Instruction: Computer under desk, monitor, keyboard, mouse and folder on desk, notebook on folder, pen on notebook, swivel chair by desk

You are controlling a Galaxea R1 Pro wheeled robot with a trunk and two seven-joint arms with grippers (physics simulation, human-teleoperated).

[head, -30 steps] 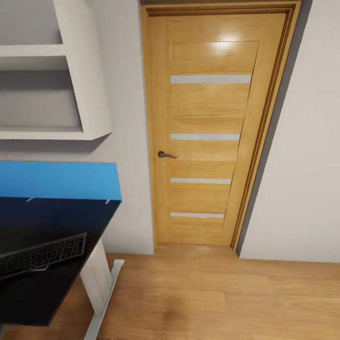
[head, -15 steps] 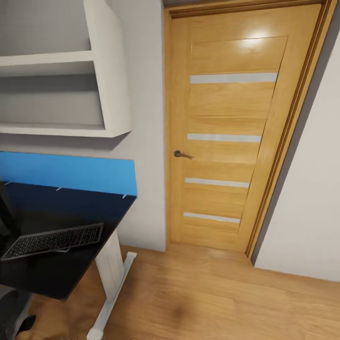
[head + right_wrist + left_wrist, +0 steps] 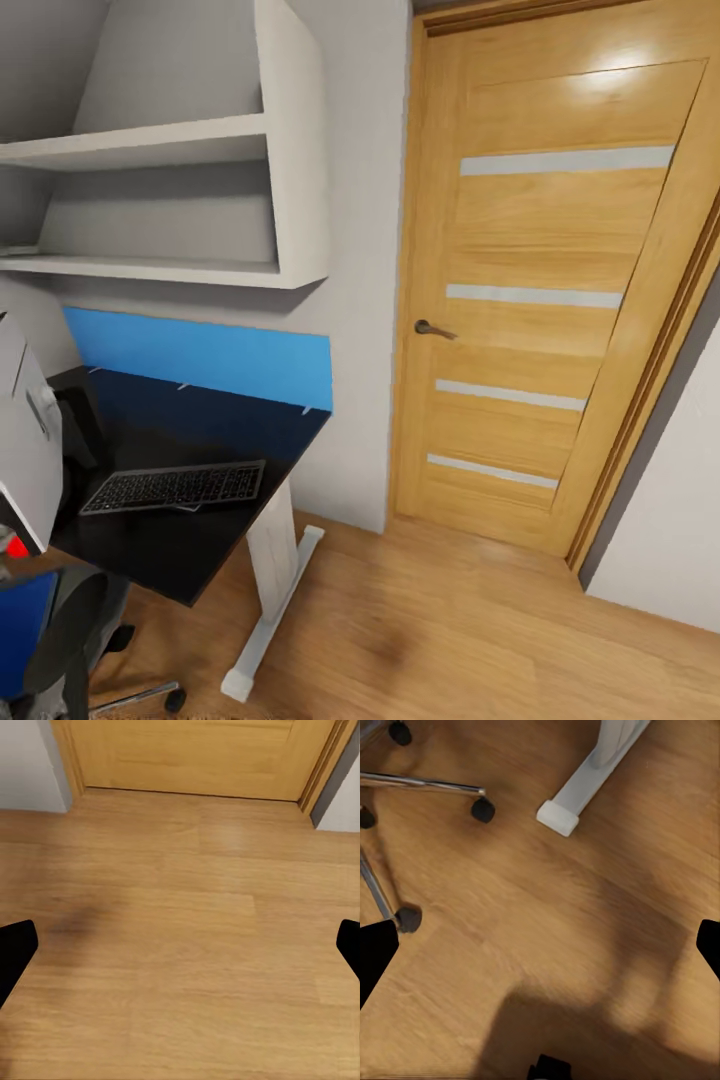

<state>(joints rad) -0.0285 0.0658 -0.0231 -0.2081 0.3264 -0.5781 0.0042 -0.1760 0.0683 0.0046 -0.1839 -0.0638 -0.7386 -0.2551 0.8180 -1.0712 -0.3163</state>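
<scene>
The keyboard (image 3: 176, 488) is lying on the worktop (image 3: 190, 560) in the head view, its long axis running along the worktop's length, its right end reaching toward the right end edge above the white pedestal leg (image 3: 272, 548). It is looking slim and silver-grey with dark keys. The monitor (image 3: 25, 455) is showing its pale back at the picture's left edge, just beside the keyboard's left end, with a red spot at its lower corner. Below it the swivel chair (image 3: 62, 622) is standing at the worktop's front edge, and something bright blue, likely the folder (image 3: 20, 632), is sitting on its seat. The blue back panel (image 3: 200, 358) is running along the far edge, under white wall shelves (image 3: 165, 205); a wooden door (image 3: 545, 290) is standing to the right.

In the left wrist view, the left claw (image 3: 540, 945) is hanging wide apart and empty over the wood floor (image 3: 585, 937), with the chair's chrome base (image 3: 424, 787) and the pedestal's foot (image 3: 561, 816) near. You are closer to the chair and folder with this arm, I judge.

In the right wrist view, the right claw (image 3: 180, 945) is also spread wide, holding nothing, facing bare floor (image 3: 180, 915) before the door.
</scene>
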